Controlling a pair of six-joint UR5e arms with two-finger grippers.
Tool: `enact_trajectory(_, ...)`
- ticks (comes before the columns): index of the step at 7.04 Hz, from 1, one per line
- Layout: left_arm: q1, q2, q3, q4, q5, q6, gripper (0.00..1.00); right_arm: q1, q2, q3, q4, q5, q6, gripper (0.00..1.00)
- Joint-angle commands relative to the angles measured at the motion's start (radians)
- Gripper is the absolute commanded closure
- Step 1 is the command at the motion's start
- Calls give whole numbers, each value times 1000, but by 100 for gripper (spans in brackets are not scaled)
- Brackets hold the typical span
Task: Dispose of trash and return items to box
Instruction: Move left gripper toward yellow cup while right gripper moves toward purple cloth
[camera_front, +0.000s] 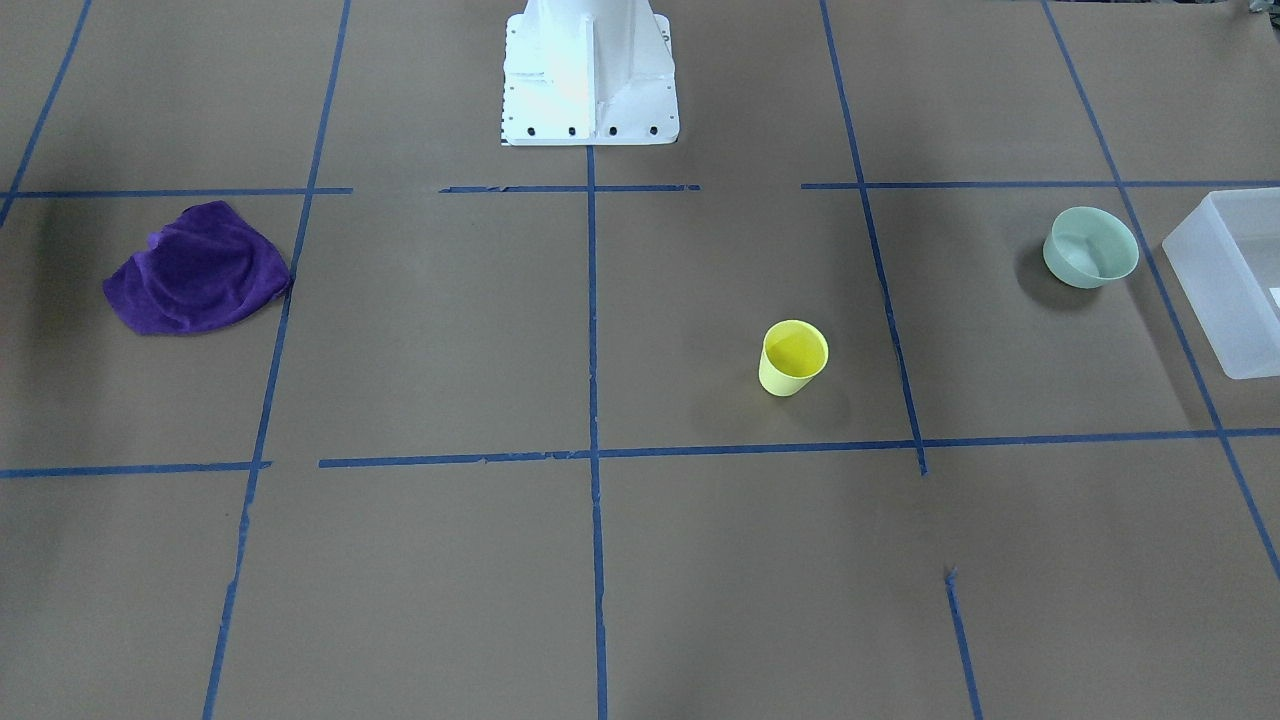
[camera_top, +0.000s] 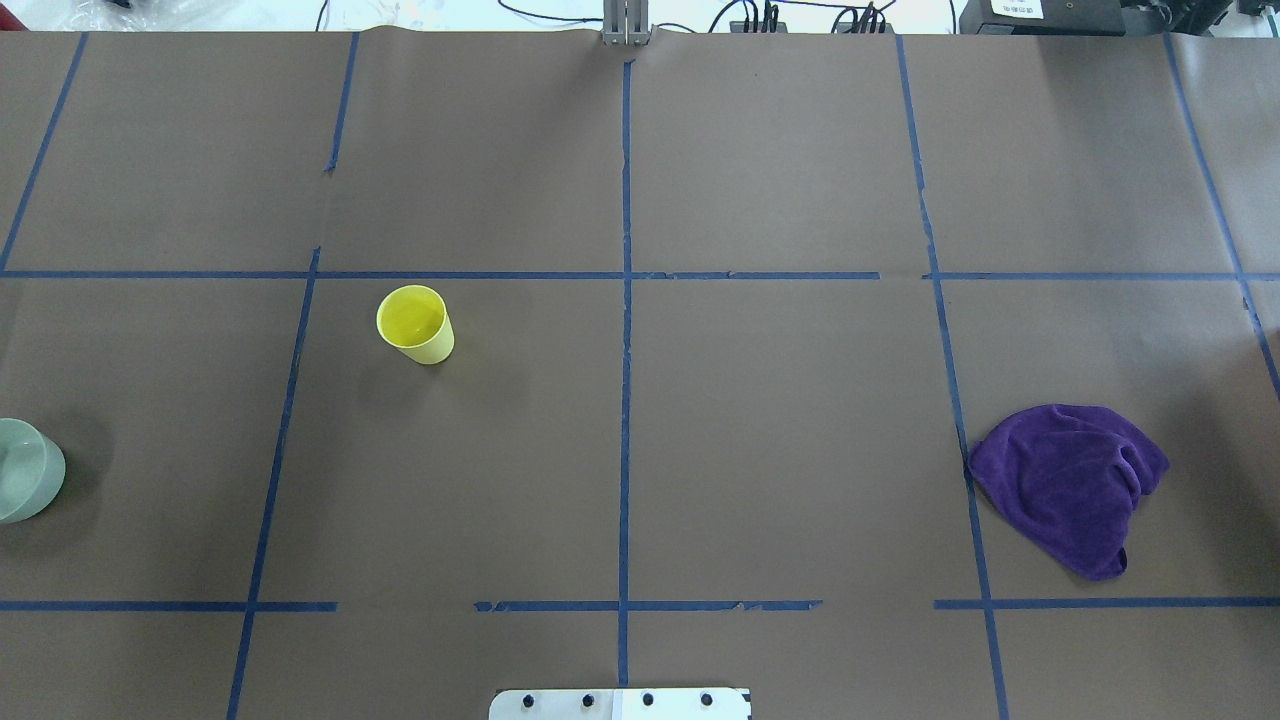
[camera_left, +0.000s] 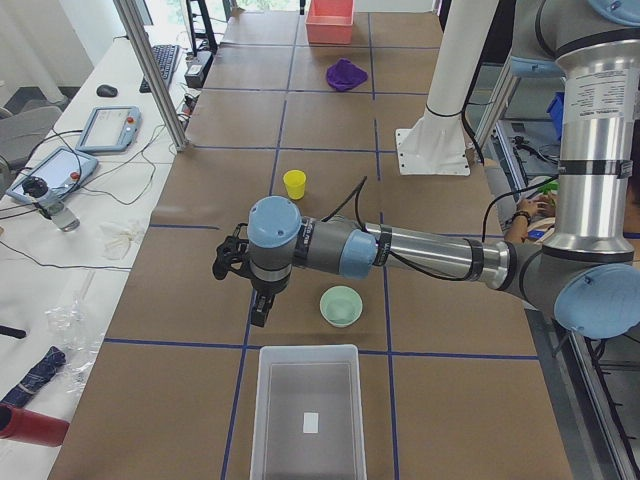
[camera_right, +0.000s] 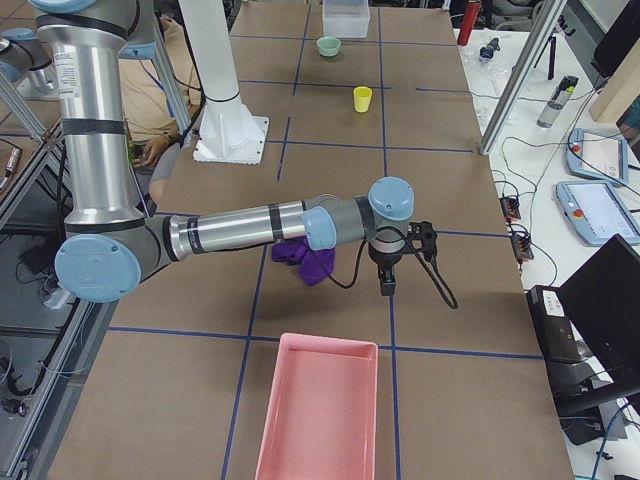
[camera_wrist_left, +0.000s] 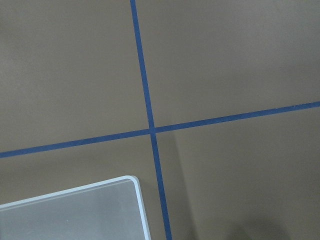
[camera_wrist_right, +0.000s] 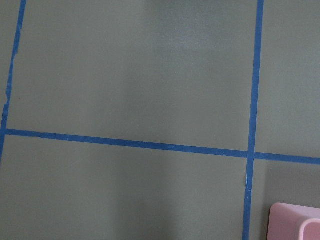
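At the table's left end you've got the box, translucent white and open-topped, with only a small white slip showing on its floor. The mint bowl stands upright near it, not touching, with a tape line between them. The yellow cup is upright, well apart from the bowl, toward the table's centre. At the right end sits a pink bin. The purple cloth lies crumpled on the table near it, not inside.

The left gripper hangs above the paper near the box's far corner, beside the bowl, touching neither. The right gripper hangs between cloth and pink bin. You can't tell for either how far the fingers are spread, but neither holds anything. Between cup and cloth you have brown paper crossed by blue tape.
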Motion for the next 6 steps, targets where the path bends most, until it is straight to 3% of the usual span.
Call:
enact_trajectory(1,33,-3,3,-66,-40,2,0,-90,-21,-5,47,84,17,0)
enact_trajectory(3,38,88,-37,-166,-47,1,0,-144,-22,30,74,115,44,0)
enact_trajectory(4,44,93,-49,-177,-44,-7,0,-188,-29,68,122,114,177,0)
enact_trajectory(5,51,83,-37,-177,-45,-11,0,-237,-102,132,241,97,412,0)
enact_trajectory(6,51,83,-45,-177,-47,-10,0,-338,-132,133,419,6,637,0)
